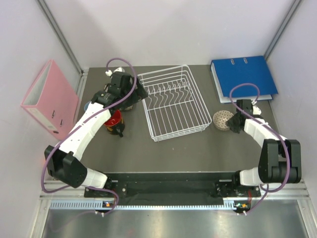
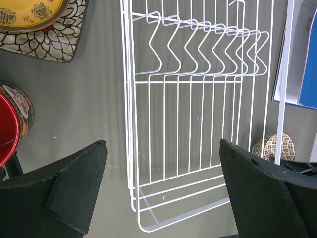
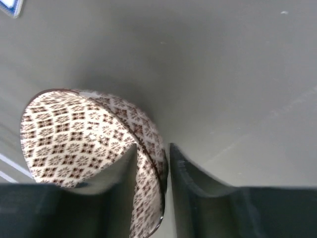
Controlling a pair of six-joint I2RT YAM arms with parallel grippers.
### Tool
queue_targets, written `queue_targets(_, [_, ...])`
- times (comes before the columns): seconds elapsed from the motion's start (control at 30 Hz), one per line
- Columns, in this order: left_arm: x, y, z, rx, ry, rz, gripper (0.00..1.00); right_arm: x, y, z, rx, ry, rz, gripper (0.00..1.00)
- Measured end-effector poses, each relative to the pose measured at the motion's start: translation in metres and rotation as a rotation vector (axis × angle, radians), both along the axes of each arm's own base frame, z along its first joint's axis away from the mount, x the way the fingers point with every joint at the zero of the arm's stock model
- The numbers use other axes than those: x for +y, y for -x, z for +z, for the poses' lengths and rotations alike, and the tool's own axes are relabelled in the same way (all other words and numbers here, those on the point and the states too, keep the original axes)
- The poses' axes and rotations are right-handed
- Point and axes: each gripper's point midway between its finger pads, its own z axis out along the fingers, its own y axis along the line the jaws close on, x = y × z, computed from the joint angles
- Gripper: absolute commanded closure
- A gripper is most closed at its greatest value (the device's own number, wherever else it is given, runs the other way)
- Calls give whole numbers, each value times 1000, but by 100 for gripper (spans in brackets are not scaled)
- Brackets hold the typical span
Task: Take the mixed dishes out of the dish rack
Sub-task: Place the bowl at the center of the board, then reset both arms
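Note:
The white wire dish rack stands mid-table with no dishes in it; it also fills the left wrist view. My left gripper hovers open and empty at the rack's left side. The amber-yellow plate lies on the dark floral square plate. The dark mug and the light-blue cup stand left of the rack. The speckled bowl sits right of the rack. My right gripper straddles its rim, with a thin gap at the outer finger.
A blue binder lies at the far right, just beyond the bowl. A pink binder leans at the left wall. The enclosure walls close the table on both sides and at the back.

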Motion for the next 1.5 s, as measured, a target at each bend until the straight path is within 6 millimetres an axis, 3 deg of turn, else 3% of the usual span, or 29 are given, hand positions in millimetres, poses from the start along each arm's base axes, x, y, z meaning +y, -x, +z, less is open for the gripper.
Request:
queue_targets(0.4, [-1, -1, -3, 4, 1, -3, 1, 7, -10, 15, -68, -18, 56, 41])
queue_targets(0.53, [-1, -1, -3, 4, 0, -3, 1, 8, -8, 50, -151, -8, 80, 39])
queue_targets(0.77, [-2, 0, -5, 10, 3, -9, 1, 18, -9, 151, -397, 17, 135, 36])
queue_targets(0.83, [-3, 1, -5, 12, 6, -14, 1, 30, -3, 181, -487, 20, 174, 35])
queue_targets(0.97, [-4, 3, -9, 21, 2, -29, 1, 62, 8, 213, -578, 13, 289, 32])
queue_targets(1.17, [-14, 10, -14, 18, -41, -126, 1, 130, 29, 252, -765, 24, 541, 23])
queue_targets(1.33, [-35, 28, -31, 5, -151, -242, 1, 163, 58, 259, -909, 82, 650, 20])
queue_targets(1.5, [-47, 44, -46, 8, -229, -332, 1, 179, 55, 248, -902, 205, 673, 16])
